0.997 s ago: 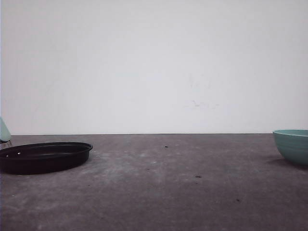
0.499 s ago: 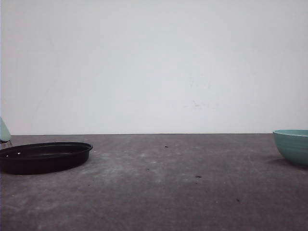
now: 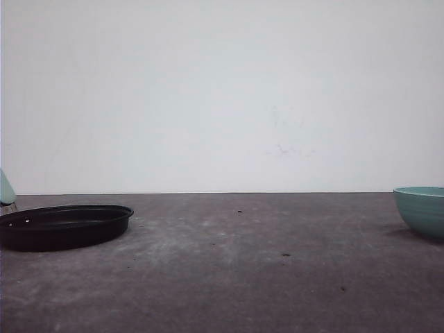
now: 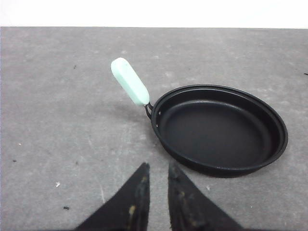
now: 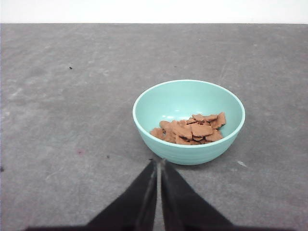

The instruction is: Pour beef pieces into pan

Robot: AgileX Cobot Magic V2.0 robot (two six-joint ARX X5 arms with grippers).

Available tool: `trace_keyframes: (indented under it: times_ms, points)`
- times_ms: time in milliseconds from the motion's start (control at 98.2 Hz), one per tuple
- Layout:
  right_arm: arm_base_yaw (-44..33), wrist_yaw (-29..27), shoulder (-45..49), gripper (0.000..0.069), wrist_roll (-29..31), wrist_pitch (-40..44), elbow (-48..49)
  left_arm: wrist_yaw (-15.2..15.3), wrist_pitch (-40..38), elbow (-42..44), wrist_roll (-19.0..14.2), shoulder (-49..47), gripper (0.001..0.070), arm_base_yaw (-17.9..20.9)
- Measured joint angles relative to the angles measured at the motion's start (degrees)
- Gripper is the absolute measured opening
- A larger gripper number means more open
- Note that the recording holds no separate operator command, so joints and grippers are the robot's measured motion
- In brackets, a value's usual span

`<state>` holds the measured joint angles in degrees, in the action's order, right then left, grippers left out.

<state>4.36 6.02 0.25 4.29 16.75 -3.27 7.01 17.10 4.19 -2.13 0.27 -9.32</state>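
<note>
The black pan (image 3: 66, 225) lies at the table's left edge, and its mint-green handle (image 3: 5, 189) is cut off by the frame. In the left wrist view the pan (image 4: 219, 130) is bare inside, its handle (image 4: 130, 81) pointing away. My left gripper (image 4: 158, 166) hangs just short of the pan's rim, slightly open with nothing between its fingers. The beef pieces (image 5: 190, 130) lie heaped in a teal bowl (image 5: 192, 154). My right gripper (image 5: 158, 161) is shut and empty, its tips close in front of the bowl's wall.
The teal bowl (image 3: 423, 208) stands at the table's far right. Grey tabletop (image 3: 236, 263) with a few dark specks stretches between pan and bowl. A plain white wall runs behind the table's back edge.
</note>
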Motion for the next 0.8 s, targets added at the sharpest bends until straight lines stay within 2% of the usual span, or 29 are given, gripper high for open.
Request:
trace_keyframes:
  times_ms: [804]
  points:
    - [0.0, -0.2, 0.0, 0.0015, 0.0, -0.7, 0.0, 0.6, 0.0, 0.0, 0.3, 0.0, 0.0048, 0.0]
